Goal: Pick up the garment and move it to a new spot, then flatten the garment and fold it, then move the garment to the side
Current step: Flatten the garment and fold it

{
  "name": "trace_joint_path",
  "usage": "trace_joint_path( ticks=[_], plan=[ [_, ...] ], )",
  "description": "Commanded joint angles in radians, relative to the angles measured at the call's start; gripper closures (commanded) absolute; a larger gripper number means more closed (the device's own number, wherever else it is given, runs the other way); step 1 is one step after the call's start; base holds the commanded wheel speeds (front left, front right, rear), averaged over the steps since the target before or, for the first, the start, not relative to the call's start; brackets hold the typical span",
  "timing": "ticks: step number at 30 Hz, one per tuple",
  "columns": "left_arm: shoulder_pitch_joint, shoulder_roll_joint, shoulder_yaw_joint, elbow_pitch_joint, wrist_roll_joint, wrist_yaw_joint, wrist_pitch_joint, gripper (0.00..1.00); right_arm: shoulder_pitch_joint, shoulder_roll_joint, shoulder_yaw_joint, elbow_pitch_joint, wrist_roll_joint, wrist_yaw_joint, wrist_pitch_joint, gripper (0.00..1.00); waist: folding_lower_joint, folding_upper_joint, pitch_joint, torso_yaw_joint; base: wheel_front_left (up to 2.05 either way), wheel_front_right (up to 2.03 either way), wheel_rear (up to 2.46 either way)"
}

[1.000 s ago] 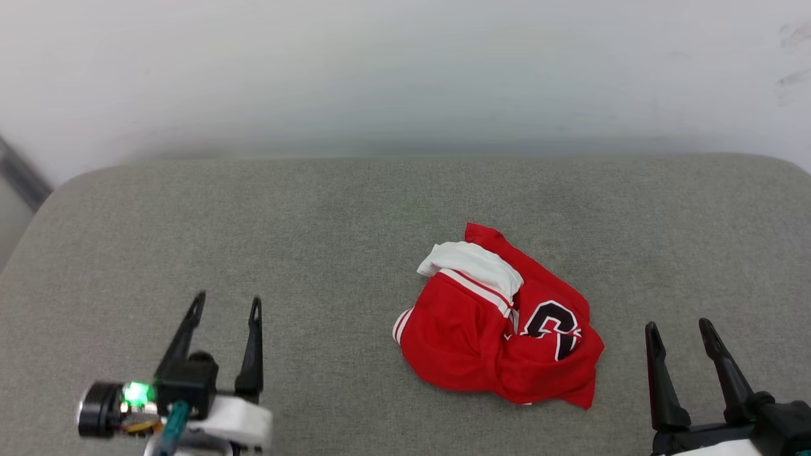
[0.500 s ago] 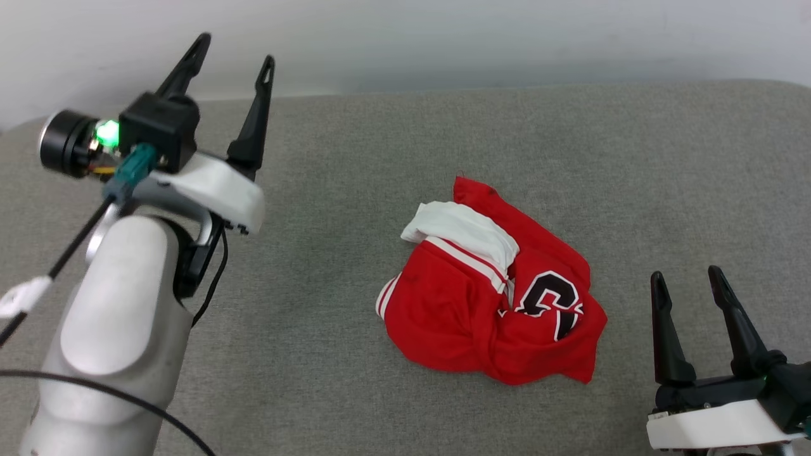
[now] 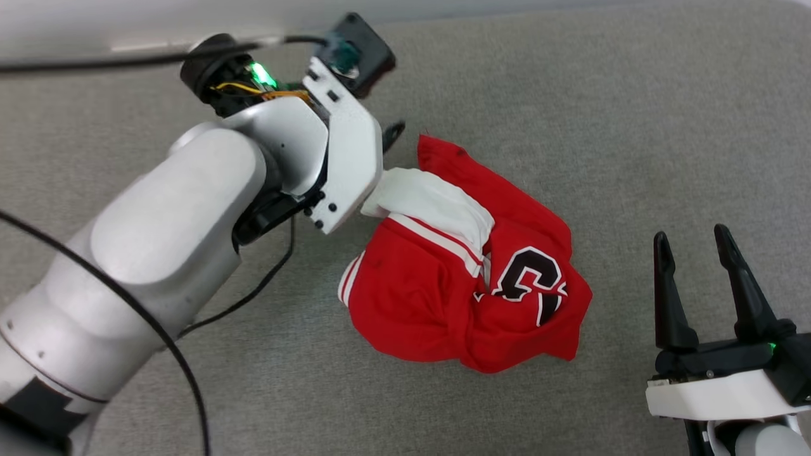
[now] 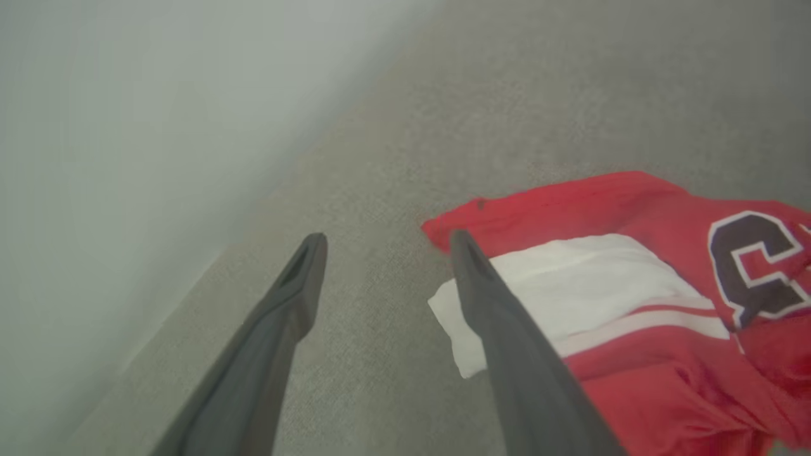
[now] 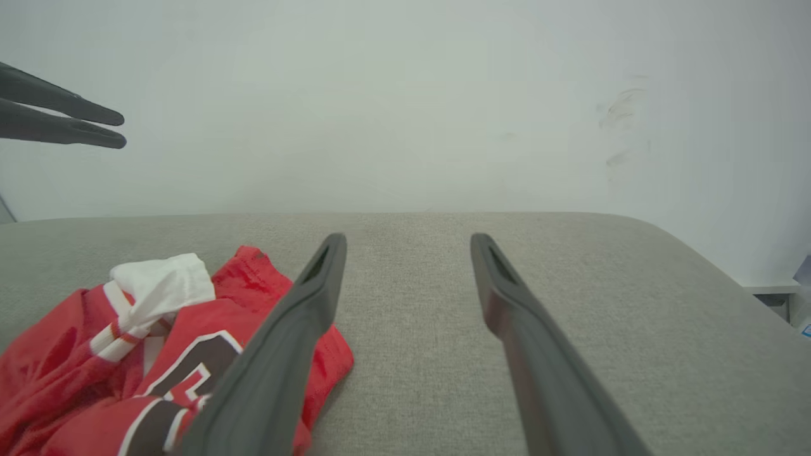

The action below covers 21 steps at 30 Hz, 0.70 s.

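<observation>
The garment (image 3: 443, 297) is seen crumpled in a heap on the grey worktop (image 3: 633, 95), near the middle of the head view. Its long axis is laid on a slant, from a red corner at the far left to the hem at the near right. The white sleeve (image 3: 431, 199) is turned toward the far-left end, and the black "3" (image 3: 529, 285) is shown toward the right. The left gripper (image 4: 388, 240) is held over that far-left end, jaws spread wide and empty; it is not touching the garment. The right gripper (image 3: 689, 234) is set apart on the garment's right, jaws likewise wide, nothing held.
</observation>
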Motion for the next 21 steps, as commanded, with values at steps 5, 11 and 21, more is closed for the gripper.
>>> trace_joint_path(
  ticks=[5, 11, 21],
  plan=[
    [-0.129, 0.058, -0.201, -0.011, -0.155, 0.001, 0.158, 0.0, -0.046, 0.003, 0.006, -0.013, 0.004, -0.001, -0.002, 0.0, -0.0002, -0.0001, 0.083, -0.044, 0.0, 0.0, 0.0],
    [-0.226, 0.082, -0.379, 0.017, -0.263, 0.001, 0.237, 0.0, -0.082, 0.003, 0.013, -0.014, 0.011, -0.001, -0.002, 0.0, -0.0002, -0.0001, 0.145, -0.073, 0.0, 0.0, 0.0],
    [-0.089, 0.098, -0.431, -0.033, -0.184, -0.003, 0.447, 0.0, -0.123, 0.003, 0.026, -0.011, 0.02, -0.001, -0.002, 0.0, -0.0002, -0.0001, 0.202, -0.107, 0.0, 0.0, 0.0]
  ],
)
